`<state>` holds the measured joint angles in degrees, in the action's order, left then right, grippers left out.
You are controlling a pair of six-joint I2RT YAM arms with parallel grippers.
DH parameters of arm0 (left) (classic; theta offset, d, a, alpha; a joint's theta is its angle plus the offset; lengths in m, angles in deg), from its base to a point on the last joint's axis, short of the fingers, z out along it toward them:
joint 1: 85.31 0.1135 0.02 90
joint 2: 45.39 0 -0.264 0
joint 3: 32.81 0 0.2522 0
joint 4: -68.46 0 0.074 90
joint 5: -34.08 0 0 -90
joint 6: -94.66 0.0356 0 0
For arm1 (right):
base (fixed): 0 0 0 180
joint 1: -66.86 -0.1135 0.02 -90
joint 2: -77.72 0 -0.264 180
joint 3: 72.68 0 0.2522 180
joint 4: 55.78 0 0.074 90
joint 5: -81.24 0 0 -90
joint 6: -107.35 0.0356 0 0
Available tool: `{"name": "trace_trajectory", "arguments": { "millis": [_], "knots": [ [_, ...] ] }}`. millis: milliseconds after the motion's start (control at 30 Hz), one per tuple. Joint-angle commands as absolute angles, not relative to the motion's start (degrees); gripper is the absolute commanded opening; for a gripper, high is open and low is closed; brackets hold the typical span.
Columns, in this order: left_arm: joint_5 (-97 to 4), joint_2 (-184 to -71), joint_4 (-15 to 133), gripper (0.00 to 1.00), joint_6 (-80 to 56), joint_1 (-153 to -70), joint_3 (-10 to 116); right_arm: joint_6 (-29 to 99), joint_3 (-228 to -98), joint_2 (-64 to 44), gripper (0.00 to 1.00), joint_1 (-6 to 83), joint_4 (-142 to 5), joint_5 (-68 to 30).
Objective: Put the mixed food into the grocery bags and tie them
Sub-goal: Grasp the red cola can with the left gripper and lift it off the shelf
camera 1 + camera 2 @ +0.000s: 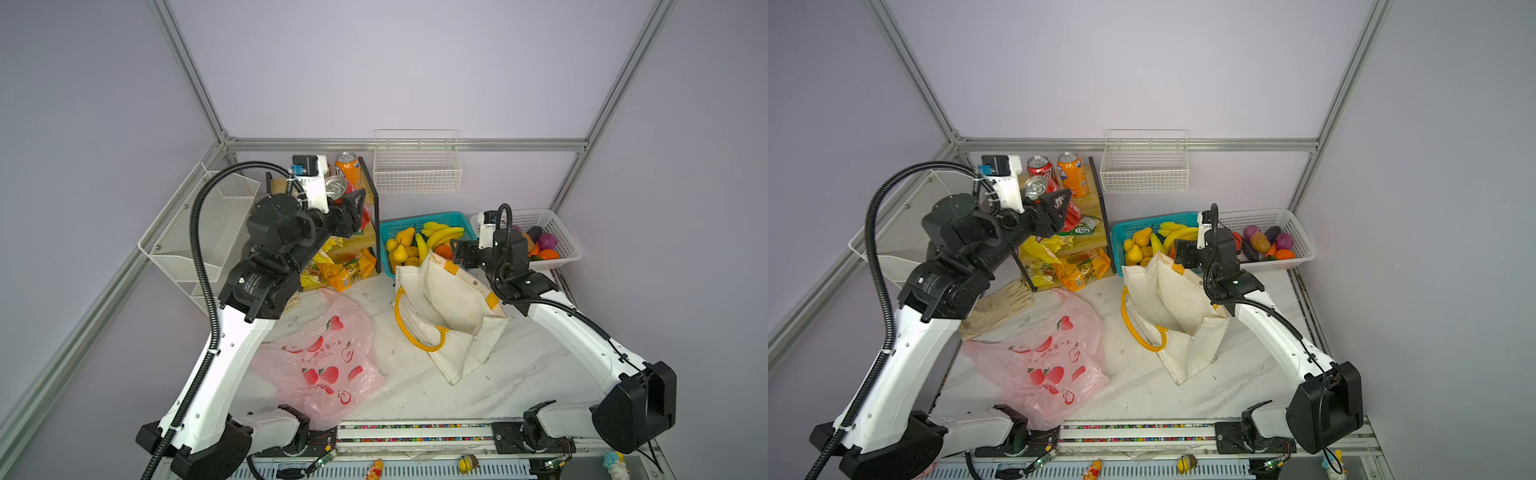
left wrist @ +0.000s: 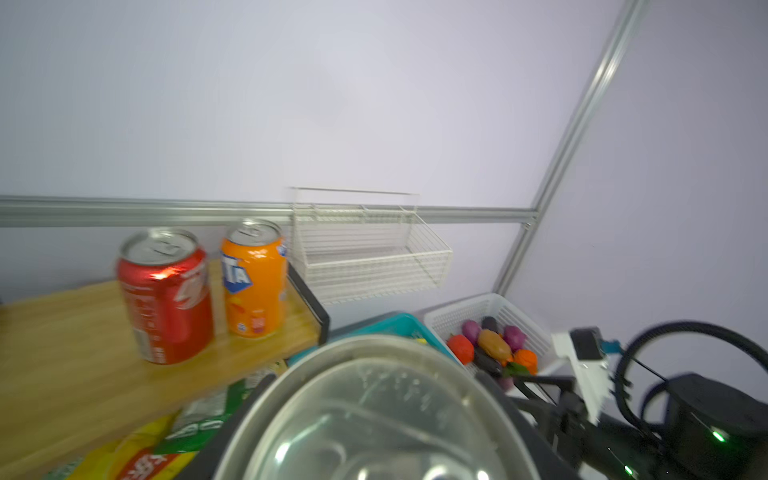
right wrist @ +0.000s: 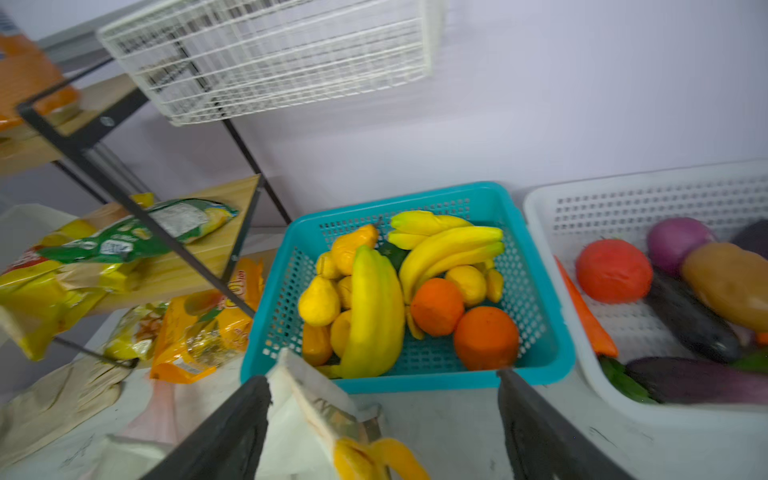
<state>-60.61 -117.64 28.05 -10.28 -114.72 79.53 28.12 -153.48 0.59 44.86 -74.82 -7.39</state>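
Clenched on a red cola can [image 1: 1035,188], the left claw [image 1: 1064,210] holds it tilted in the air just in front of the top shelf of the wooden rack [image 2: 62,332]. In the left wrist view the can's silver lid fills the near edge, with dark fingers on either side. A second red cola can [image 2: 166,295] stands upright on that top shelf, just beside an orange soda can [image 2: 254,278]. Yellow and green snack packets [image 1: 1075,270] lie on the lower shelves. Right of the rack, a teal basket [image 1: 415,220] holds the toy fruits [image 3: 485,338]: oranges, pears, lemons and bananas heaped together. Next to it, a white basket [image 1: 557,232] carries toy vegetables [image 3: 614,270]. The right claw [image 3: 383,379] hangs released, jaws wide apart, over the near rim of the teal basket. The upper edge of the white canvas tote [image 1: 453,307] rises between its fingers without being pinched. The tote stands on the worktop [image 1: 519,374] with its mouth gaping and one yellow handle drooping down its side. The pink plastic bag [image 1: 328,365] with apple prints lies crumpled and flat on the worktop, left of the tote and apart from it, near the left arm. A white wire basket [image 1: 417,166] hangs on the back wall.
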Motion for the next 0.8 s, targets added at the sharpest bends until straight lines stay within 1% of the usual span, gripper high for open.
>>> {"name": "trace_trajectory", "arguments": {
  "millis": [0,100,233,367,467,600,700,767],
  "knots": [
    [-62.8,-119.8,41.2,0.51,-13.5,-121.3,71.9,29.7,-151.0,4.1,0.87,45.4,-84.3,-7.5],
    [-60.6,-121.2,48.4,0.51,-13.9,-126.2,65.6,30.8,-147.3,8.5,0.86,45.3,-87.3,-9.0],
    [-54.8,-125.7,55.1,0.51,-14.3,-129.1,61.2,31.9,-145.2,12.7,0.85,45.3,-90.7,-9.6],
    [-53.5,-131.1,61.9,0.49,-12.8,-131.6,57.6,31.9,-142.9,11.9,0.84,45.3,-91.3,-8.8],
    [-56.7,-134.2,61.1,0.48,-13.5,-132.6,58.0,31.8,-142.4,10.1,0.82,45.3,-90.1,-8.6],
    [-61.0,-136.1,57.5,0.48,-17.8,-133.0,58.2,31.7,-142.3,9.3,0.73,45.3,-90.1,-10.8],
    [-62.3,-136.2,54.7,0.48,-18.6,-133.2,58.4,30.8,-142.4,10.0,0.67,45.3,-91.7,-13.3],
    [-62.2,-136.1,53.3,0.48,-18.7,-133.2,58.4,30.6,-142.7,9.9,0.64,45.3,-92.1,-13.6]
  ]
}}
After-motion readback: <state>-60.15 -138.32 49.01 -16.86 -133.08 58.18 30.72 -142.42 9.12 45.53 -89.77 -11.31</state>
